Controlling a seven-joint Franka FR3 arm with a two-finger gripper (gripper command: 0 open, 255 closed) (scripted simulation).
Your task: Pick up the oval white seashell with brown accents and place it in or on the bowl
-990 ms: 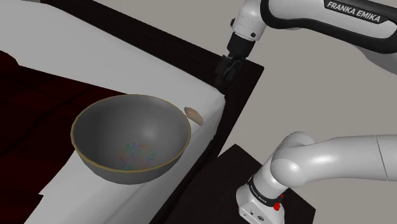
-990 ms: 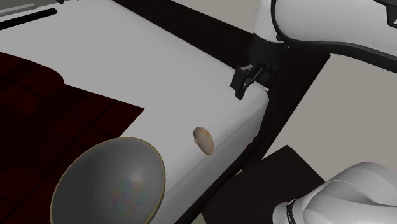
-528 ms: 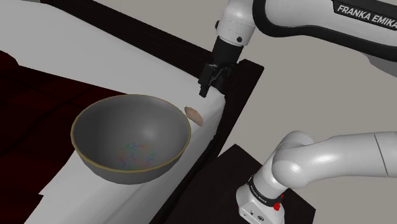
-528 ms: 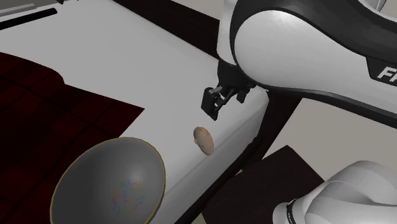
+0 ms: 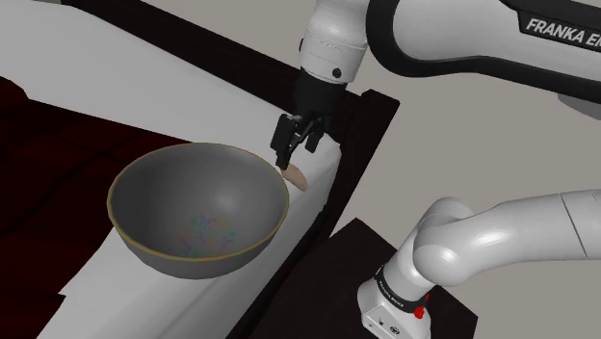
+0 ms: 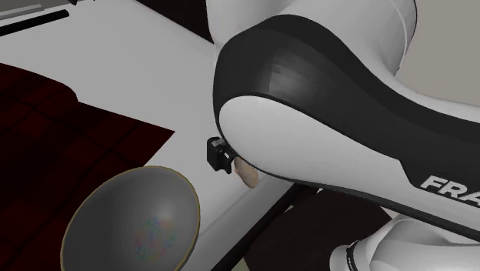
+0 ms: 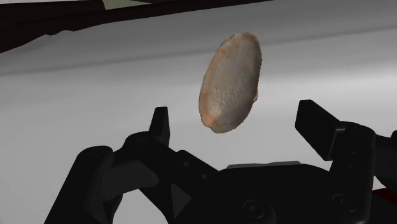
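Pincer (image 7: 236,119) wide over seashell (image 7: 230,83), partly arm-hidden

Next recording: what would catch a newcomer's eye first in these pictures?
The large grey bowl with a yellowish rim dominates the shoulder view's lower left, resting on a white surface. Just off its rim toward that view's right, the black tool hangs open over a small oval brownish seashell near the surface's corner. In the second exterior view, the white-and-dark arm looms across the right half.

Seashell (image 7: 230,83): rough, grainy, matt surface. Bowl (image 5: 183,188): smooth, faint sheen inside. Arm (image 5: 433,39): glossy, smooth white casing.
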